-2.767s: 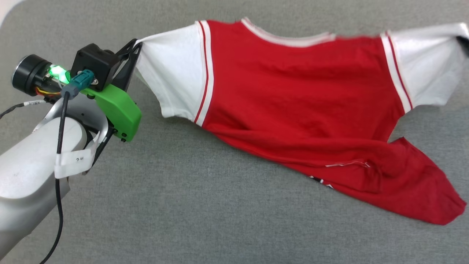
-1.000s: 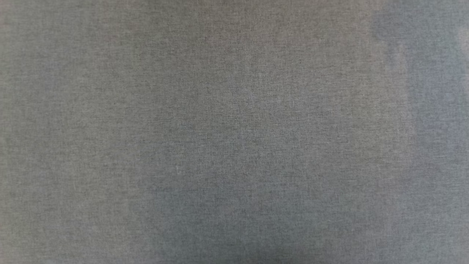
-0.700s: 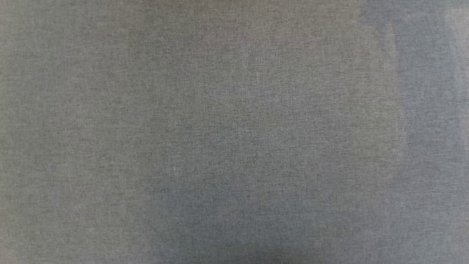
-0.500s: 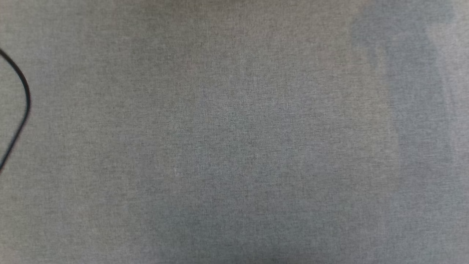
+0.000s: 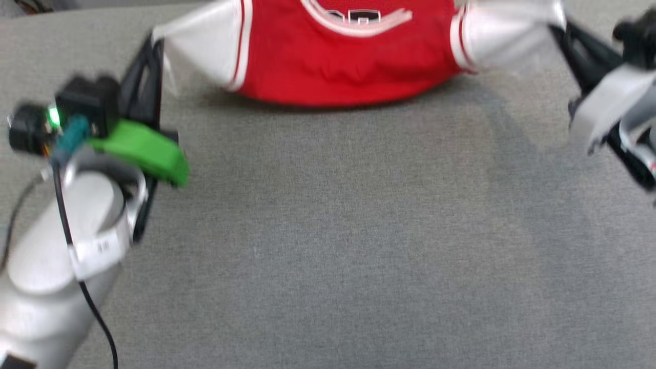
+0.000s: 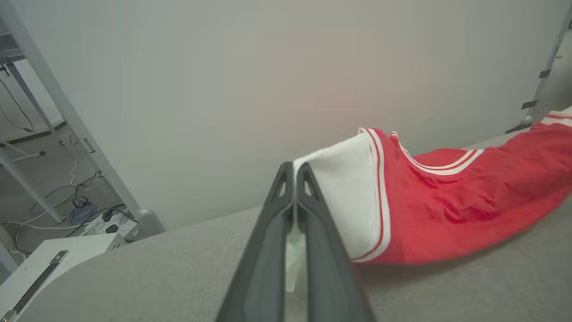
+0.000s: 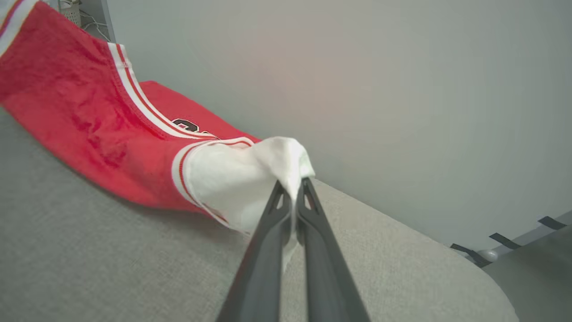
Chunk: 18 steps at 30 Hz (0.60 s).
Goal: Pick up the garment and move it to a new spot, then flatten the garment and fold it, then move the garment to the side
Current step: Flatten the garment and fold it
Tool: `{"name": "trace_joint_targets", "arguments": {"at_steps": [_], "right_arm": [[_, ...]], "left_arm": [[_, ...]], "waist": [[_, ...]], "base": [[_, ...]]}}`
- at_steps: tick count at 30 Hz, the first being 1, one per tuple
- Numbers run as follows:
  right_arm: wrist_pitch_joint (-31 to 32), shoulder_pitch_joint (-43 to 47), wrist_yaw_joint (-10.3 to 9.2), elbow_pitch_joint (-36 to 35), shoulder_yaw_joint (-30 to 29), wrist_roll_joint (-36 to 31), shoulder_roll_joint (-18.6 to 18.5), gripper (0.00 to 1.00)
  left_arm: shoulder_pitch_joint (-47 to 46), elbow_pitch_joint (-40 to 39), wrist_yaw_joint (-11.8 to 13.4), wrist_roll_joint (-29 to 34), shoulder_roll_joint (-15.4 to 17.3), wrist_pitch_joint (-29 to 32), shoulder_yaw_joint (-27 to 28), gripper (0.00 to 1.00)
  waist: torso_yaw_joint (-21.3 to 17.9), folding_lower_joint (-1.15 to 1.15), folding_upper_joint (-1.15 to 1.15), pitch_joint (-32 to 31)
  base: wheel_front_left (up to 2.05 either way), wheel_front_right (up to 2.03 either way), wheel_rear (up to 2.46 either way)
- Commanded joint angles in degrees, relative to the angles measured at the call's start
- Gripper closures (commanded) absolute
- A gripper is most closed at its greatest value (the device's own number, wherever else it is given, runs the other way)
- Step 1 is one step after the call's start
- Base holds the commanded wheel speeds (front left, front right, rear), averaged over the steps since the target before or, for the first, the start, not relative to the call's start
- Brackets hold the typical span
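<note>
Head view has the garment [image 5: 348, 72] stretched between its two white sleeves over the far part of the grey table [image 5: 328, 230], with the red body sagging low (the picture is blurred). The left claw [image 6: 294, 172] is clamped tight on one sleeve and the right claw [image 7: 292, 185] on the other. By my judgement the pick-up is done and the garment is being carried to its new spot. Flattening, folding and setting aside remain.

Grey fabric table [image 5: 328, 230] — red garment [image 5: 348, 66] sags onto it.

Garment [image 5: 348, 66] at the far side of the table [image 5: 328, 230], between left hand [image 5: 154, 45] and right hand [image 5: 558, 31]
</note>
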Motion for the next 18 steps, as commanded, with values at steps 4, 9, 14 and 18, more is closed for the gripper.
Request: {"name": "trace_joint_targets", "arguments": {"at_steps": [4, 9, 14, 18], "right_arm": [[0.5, 11.6, -0.04, -3.4, -1.6, 1.7, -2.6, 1.00], [1.1, 24.6, -0.04, -4.9, -5.1, 1.7, -2.9, 1.00], [0.5, 36.1, -0.04, -3.8, -10.3, 0.5, -1.7, 1.00], [0.1, 43.9, -0.04, -3.1, -15.1, -0.7, -0.1, 1.00]], "left_arm": [[11.9, -2.3, 1.5, -0.7, 0.2, -0.3, 2.1, 1.00], [23.8, -2.4, 1.9, -0.1, -0.6, -0.3, 3.4, 1.00], [33.4, -0.7, 2.3, 0.2, -3.0, -0.3, 5.9, 1.00], [39.3, 0.2, 1.9, 0.2, -5.4, -0.3, 9.1, 1.00]], "waist": [[0.8, 0.01, 0.00, -6.4], [1.0, 0.01, 0.00, -9.5], [1.4, 0.01, 0.00, -12.4], [1.8, 0.01, 0.00, -14.4]], "base": [[0.00, 0.00, 0.00], [0.00, 0.00, 0.00], [0.00, 0.00, 0.00], [0.00, 0.00, 0.00]]}}
